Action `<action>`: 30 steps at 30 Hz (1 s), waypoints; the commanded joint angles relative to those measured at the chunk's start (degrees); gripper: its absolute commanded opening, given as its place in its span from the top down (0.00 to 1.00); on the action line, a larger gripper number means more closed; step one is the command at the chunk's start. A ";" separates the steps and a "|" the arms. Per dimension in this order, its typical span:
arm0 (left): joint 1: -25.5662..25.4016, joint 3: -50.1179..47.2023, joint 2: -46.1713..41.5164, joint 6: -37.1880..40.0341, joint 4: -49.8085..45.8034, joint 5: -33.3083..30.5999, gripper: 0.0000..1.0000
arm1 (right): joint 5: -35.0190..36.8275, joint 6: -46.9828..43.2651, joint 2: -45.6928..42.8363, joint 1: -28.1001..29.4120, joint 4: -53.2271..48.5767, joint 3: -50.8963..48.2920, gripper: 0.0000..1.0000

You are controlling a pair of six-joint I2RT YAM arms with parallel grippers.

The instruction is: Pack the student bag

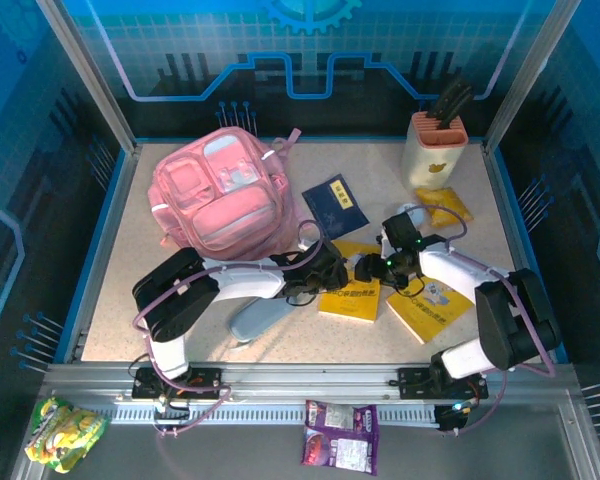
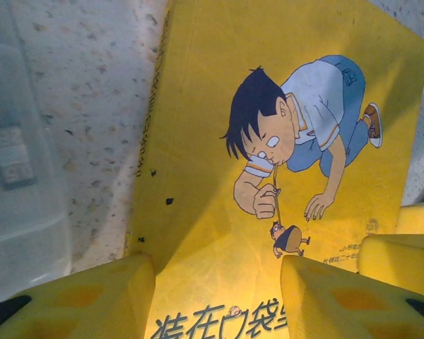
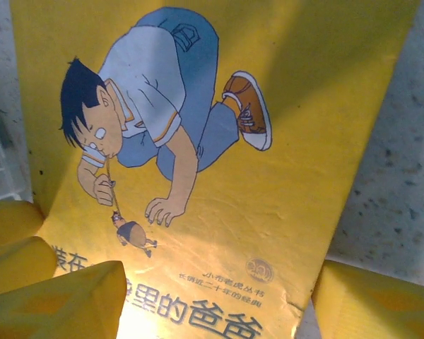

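On the speckled surface [image 1: 130, 290], the pink student bag [image 1: 220, 190] lies flat beyond the left hand [image 1: 338, 272] and off to its left, not touching it. A yellow picture book [image 1: 350, 298] with a cartoon boy on its cover lies directly beneath both hands, which face each other above it. The left hand and the right hand [image 1: 366, 268] each have their yellow fingers [image 2: 85, 296] spread, pinching nothing.

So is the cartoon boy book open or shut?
Shut: the cartoon boy book lies flat, cover up, no pages showing.
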 commanded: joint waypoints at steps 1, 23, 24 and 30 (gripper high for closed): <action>-0.46 -2.09 -1.03 -1.84 -4.75 -2.72 0.48 | -3.62 -2.15 0.96 0.39 2.19 3.26 0.30; -0.64 -3.98 -1.14 -2.69 -3.27 -1.56 0.48 | -8.60 -5.86 2.12 -0.83 0.44 -1.59 0.41; -0.64 -4.20 -1.27 -2.69 -3.44 -1.89 0.48 | -9.03 -5.91 2.40 -0.83 0.87 -1.65 0.40; -0.69 -3.77 -0.82 -2.33 -3.95 -1.73 0.48 | -12.72 -6.68 1.69 -0.90 0.40 -0.40 0.39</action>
